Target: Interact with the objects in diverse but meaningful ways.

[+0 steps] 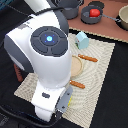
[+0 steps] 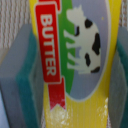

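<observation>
In the wrist view a flat yellow box [image 2: 75, 65], printed with "BUTTER" and a cow, fills the space between my gripper's [image 2: 70, 75] two grey, teal-edged pads [image 2: 20, 75]. Both pads seem to touch its long sides. In the exterior view my arm hides most of the gripper and the box. A red tomato [image 1: 93, 12] lies in a grey pan at the back. A pale blue house-shaped carton [image 1: 82, 40] stands on the striped mat [image 1: 97, 75]. A thin red-brown piece, seemingly the sausage [image 1: 19, 74], lies at the mat's edge on the exterior view's left.
A round wooden plate [image 1: 78, 65] lies on the mat with wooden-handled cutlery on either side [image 1: 88, 58] [image 1: 77, 84]. Grey pots stand at the back [image 1: 70, 7] [image 1: 123, 18] on a brown board. The robot's body [image 1: 45, 55] blocks much of the exterior view.
</observation>
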Tool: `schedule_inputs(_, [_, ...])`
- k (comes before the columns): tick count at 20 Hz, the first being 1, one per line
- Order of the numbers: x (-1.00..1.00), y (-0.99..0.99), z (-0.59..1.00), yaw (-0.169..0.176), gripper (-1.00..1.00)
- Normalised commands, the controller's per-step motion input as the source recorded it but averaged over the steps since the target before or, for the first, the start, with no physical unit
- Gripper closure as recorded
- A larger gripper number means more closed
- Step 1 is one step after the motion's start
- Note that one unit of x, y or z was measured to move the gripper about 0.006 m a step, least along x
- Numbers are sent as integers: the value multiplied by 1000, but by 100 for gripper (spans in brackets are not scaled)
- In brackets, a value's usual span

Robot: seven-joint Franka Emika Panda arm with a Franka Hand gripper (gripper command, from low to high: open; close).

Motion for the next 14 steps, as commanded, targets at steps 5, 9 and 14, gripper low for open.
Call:
schedule_inputs(5, [-330, 74, 538, 3, 100])
schedule_inputs(9, [-710, 109, 978, -47, 100])
schedule_inputs(14, [-651, 260, 1000, -46, 100])
